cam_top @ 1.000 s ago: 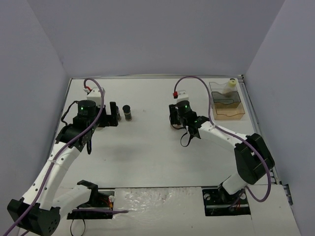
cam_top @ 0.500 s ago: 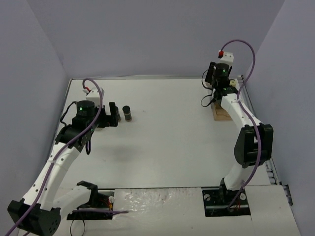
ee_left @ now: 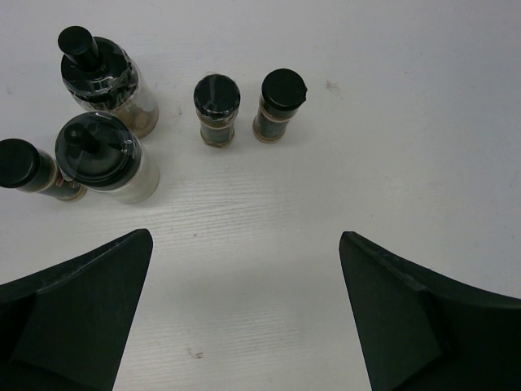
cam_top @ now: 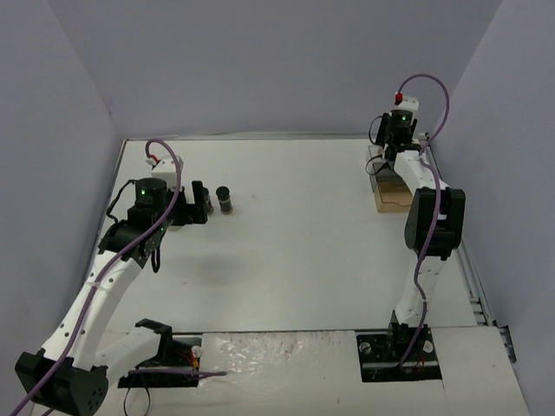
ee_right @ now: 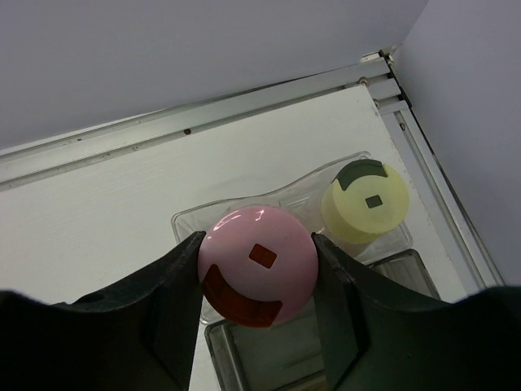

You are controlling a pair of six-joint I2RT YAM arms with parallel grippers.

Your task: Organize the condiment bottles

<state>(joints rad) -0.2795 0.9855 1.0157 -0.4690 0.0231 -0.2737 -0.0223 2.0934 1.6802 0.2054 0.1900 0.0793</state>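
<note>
The right gripper (ee_right: 256, 248) is clamped on a pink-capped bottle (ee_right: 259, 267), one black finger pressed to each side of the cap. The cap is a glossy, rounded dome with a small red rectangle at its middle and a darker red crescent below that. Only the cap shows, so the body under it cannot be judged. Just beyond the gripper's right finger stands a pale yellow-capped bottle (ee_right: 364, 199), its matte cap bearing a grey rectangle and a grey crescent. It sits inside a clear plastic tray (ee_right: 189, 218) with rounded edges, and the pink bottle hangs over that tray. Whether it touches the tray cannot be told.

The left gripper (ee_left: 246, 238) is spread wide with nothing between its fingers. Ahead of it on the white, faintly grained table (ee_left: 342, 187) stand five bottles. Two small dark jars (ee_left: 216, 110) with flat black caps stand straight ahead. Two larger clear shakers (ee_left: 104, 155) with knobbed black lids stand ahead to the left. A small dark jar (ee_left: 28, 167) stands at the far left. Any label print is too small to read.
</note>
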